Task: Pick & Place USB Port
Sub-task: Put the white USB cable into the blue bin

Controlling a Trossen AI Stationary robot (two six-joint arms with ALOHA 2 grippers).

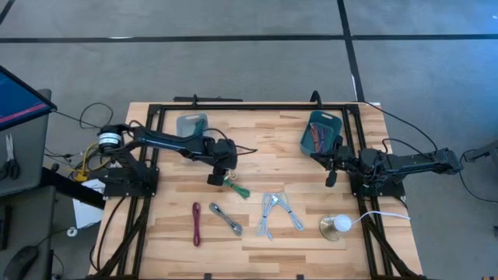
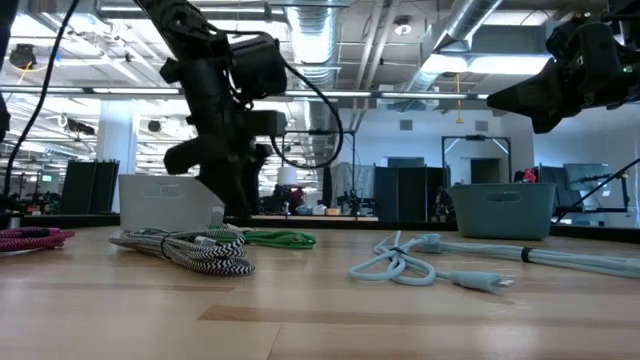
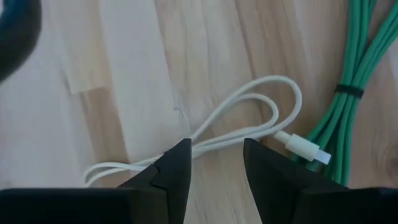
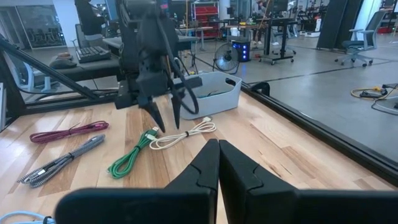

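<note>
Left gripper [image 3: 216,163] spread, jaws straddling white USB cable [image 3: 249,121] on table [image 3: 124,74], beside green cable [image 3: 348,93]. Right gripper [image 4: 218,163] pressed together, empty, parked near its bin [image 1: 323,128].

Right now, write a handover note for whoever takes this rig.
Left gripper: open, low over the thin white USB cable, nothing held.
Right gripper: shut, empty, waiting near the teal bin.
The white cable lies loose on the wooden table beside the bundled green cable, not far from the grey bin.
Done: cables already in both bins.
Left: grasp the white cable and bin it.
</note>
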